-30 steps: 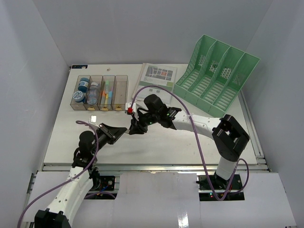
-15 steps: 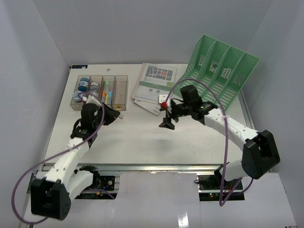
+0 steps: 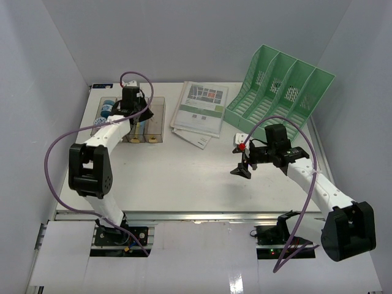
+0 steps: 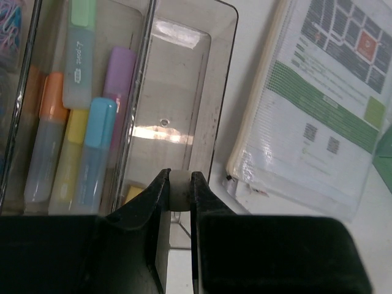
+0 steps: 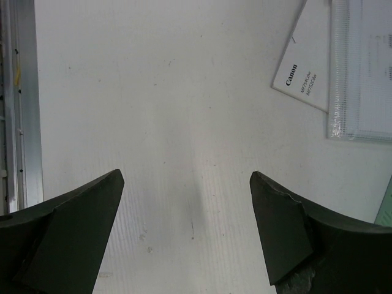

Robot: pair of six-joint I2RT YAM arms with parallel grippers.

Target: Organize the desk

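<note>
Reaching with the left end effector [image 3: 139, 112] to the far left of the table [image 3: 184, 177], over the clear four-compartment tray [image 3: 154, 122]. Pinches a small white block [image 4: 179, 185] between fingertips drawn close together, right above the near end of the rightmost compartment [image 4: 180, 104]. Cannot tell whether block and tray wall touch. Shows, in the next compartment over, a row of highlighters [image 4: 92, 122] lying lengthwise: green and purple at the far end, orange, yellow and blue nearer. Catches a tangle of coloured paper clips [image 4: 11, 18] at the upper left corner of the left wrist view.

Spreads the right end effector [image 3: 243, 169] wide, both fingers [image 5: 73, 233] far apart above bare white surface, right of centre and on the near side of the green file rack [image 3: 278, 98]. Frames a Canon booklet [image 5: 301, 76] at the upper right of the right wrist view, tucked partly under a sheaf of printed sheets in a clear sleeve [image 3: 201, 107].

Finds the table across the middle of the overhead view, white and rectangular, walled in on three sides, with a metal rail [image 3: 196, 214] along its near edge and both arm bases below that. Places the tray at the far left, the sleeved sheets at the far middle, the four-slot rack at the far right corner.
</note>
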